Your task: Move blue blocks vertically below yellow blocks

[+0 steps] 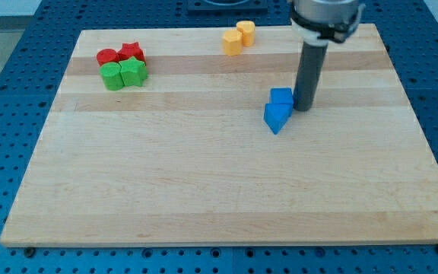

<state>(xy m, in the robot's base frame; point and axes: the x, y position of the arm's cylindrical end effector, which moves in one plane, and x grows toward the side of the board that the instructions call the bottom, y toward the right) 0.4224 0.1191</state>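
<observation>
Camera view shows the two blue blocks [278, 109] at centre right, slightly right of the two yellow blocks [239, 37] up top; my tip [303, 108], gripperless, touches their right side; leftward nudging remains.

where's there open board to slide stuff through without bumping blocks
Free: the whole lower board below the blue blocks, and the middle strip between them and the red and green cluster. Crowded: the top edge by the yellow blocks, and around my tip beside the blue pair.

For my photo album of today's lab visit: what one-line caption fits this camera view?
My tip beside two blue blocks, yellow blocks at the view's top, red and green blocks top left.
</observation>
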